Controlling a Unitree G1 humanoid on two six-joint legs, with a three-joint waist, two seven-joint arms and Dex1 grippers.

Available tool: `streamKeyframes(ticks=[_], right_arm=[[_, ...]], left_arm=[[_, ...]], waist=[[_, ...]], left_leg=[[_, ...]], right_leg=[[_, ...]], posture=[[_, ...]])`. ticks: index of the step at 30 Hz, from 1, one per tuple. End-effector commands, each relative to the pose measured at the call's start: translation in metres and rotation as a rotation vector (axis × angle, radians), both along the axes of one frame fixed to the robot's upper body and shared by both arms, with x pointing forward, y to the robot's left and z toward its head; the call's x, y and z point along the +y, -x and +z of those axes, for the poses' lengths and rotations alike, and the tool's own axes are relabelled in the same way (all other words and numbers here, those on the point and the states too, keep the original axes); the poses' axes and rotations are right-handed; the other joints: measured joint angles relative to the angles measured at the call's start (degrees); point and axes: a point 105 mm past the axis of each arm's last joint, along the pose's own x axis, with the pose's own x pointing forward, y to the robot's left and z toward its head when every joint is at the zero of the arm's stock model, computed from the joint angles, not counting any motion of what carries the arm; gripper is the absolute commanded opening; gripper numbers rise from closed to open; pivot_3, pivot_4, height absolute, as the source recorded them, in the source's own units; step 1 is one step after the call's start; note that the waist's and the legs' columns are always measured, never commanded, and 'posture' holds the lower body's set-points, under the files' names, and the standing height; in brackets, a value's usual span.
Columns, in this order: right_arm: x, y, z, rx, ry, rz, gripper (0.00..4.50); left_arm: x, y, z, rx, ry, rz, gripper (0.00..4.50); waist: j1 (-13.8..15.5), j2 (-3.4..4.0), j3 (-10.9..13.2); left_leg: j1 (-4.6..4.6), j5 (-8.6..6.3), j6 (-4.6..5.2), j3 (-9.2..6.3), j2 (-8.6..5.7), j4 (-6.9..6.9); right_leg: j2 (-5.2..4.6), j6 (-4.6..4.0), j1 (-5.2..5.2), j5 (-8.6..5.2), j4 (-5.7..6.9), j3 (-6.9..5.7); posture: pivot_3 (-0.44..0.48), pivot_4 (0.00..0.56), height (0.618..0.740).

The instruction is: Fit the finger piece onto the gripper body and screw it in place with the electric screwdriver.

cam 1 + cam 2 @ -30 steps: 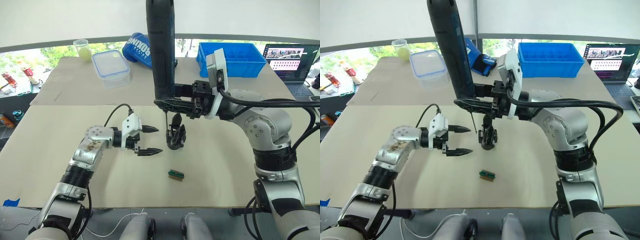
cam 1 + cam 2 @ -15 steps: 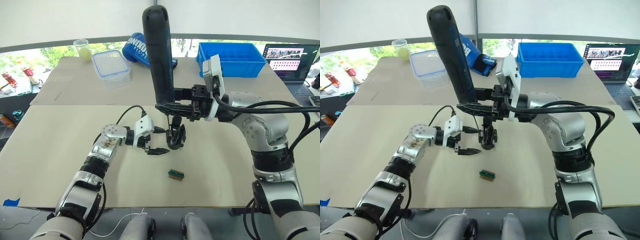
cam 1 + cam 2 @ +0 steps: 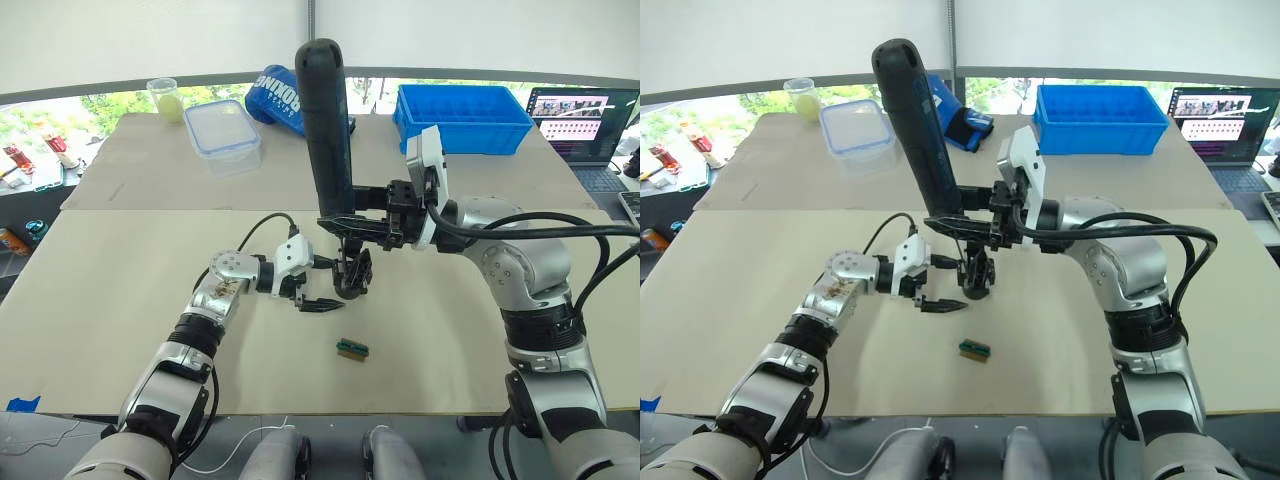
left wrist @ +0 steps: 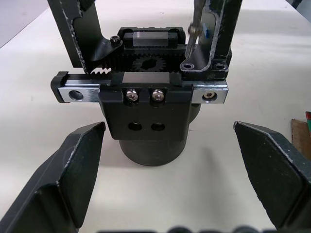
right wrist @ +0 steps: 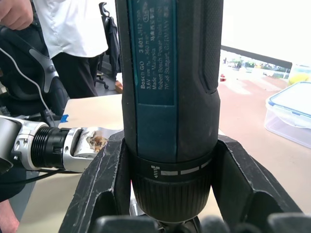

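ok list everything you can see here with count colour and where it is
gripper body: 1, black, upright mid-table between the grippers
screwdriver: 1, dark blue-black, upright over the gripper body
small block: 1, green and brown, near table edge
lidded box: 1, clear with blue rim, far left
cup: 1, yellowish, far left corner
blue bag: 1, far middle
bin: 1, blue, far right
laptop: 1, open, far right
person: 1, white shirt, standing beside the table
left gripper: black, open, beside the gripper body
right gripper: black, clamped on the screwdriver
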Motion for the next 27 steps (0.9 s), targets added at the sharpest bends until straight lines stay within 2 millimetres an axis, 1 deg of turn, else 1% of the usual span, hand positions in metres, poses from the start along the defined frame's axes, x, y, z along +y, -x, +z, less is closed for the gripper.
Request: streamKeyframes(ticks=[1,19,27], right_arm=[[-0.004,0.004,0.018,-0.09,-0.038,0.006,1.92],[0.002,0.008,0.028,-0.115,-0.027,0.015,1.92],[0.001,0.012,0.026,-0.106,-0.028,0.026,1.92]], left_arm=[[-0.004,-0.003,0.013,-0.056,0.017,-0.015,4.5],[-0.006,-0.003,0.014,-0.067,0.021,-0.018,4.5],[-0.006,-0.004,0.014,-0.07,0.018,-0.015,4.5]], waist=[[-0.05,0.0,0.0],[-0.03,0.0,0.0],[-0.03,0.0,0.0]], left_leg=[[0.0,0.0,0.0,0.0,0.0,0.01],[-0.03,0.0,0.0,0.0,0.0,0.01],[-0.03,0.0,0.0,0.0,0.0,0.01]], right_leg=[[0.0,0.0,0.0,0.0,0.0,0.0],[0.0,0.0,-0.03,0.0,0.0,0.0],[0.0,0.0,-0.03,0.0,0.0,0.0]], posture=[[0.0,0.15,0.74],[0.0,0.15,0.74],[0.0,0.15,0.74]])
